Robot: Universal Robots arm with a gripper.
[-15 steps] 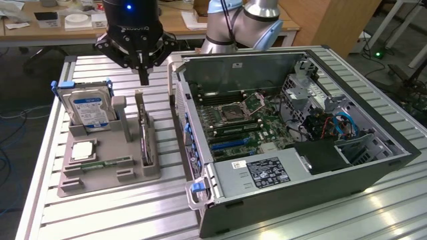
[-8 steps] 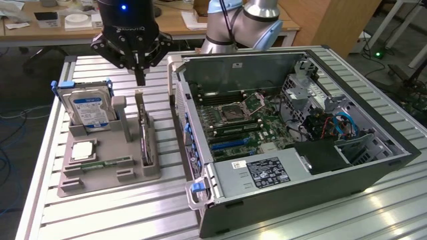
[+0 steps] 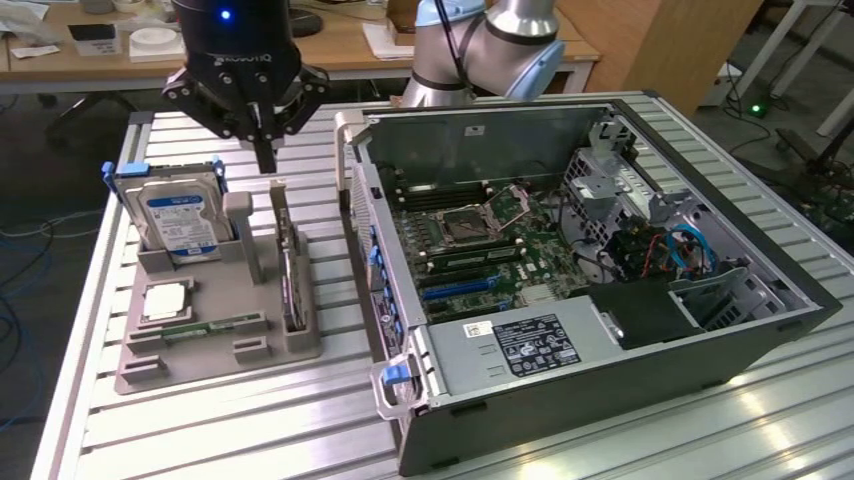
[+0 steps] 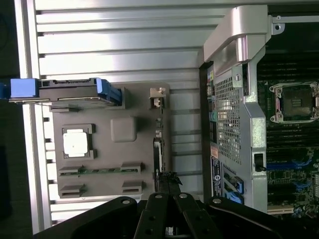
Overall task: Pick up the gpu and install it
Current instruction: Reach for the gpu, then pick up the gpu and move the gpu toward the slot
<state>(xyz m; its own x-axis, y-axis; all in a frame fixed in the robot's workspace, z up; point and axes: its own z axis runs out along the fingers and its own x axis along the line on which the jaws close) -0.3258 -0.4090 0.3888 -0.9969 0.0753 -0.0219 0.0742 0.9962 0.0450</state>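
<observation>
Slats of silver metal make up the big table [image 3: 240,420] under everything. On it, toward the exterior view's right, lies the big black and grey computer box [image 3: 641,370] with its side off, so I can see the green board [image 3: 467,250] inside. Next to the box, toward the exterior view's left, sits a flat grey plastic tray [image 3: 214,355] with little walls and slots. My black gripper [image 3: 267,160] hangs over the far part of this tray, pointing down, and my two fingers are pressed together with nothing between them. At the far end of the tray stands a silver hard drive with a blue and white label [image 3: 180,220], held in a blue frame. The gpu [image 3: 291,285], a thin flat card, stands on its edge in a slot on the side of the tray nearest the box. My fingertips are well above it, and they do not touch it. A small square silver chip [image 3: 163,302] lies in the tray. Beside it lies a thin green memory stick [image 3: 214,326].
</observation>
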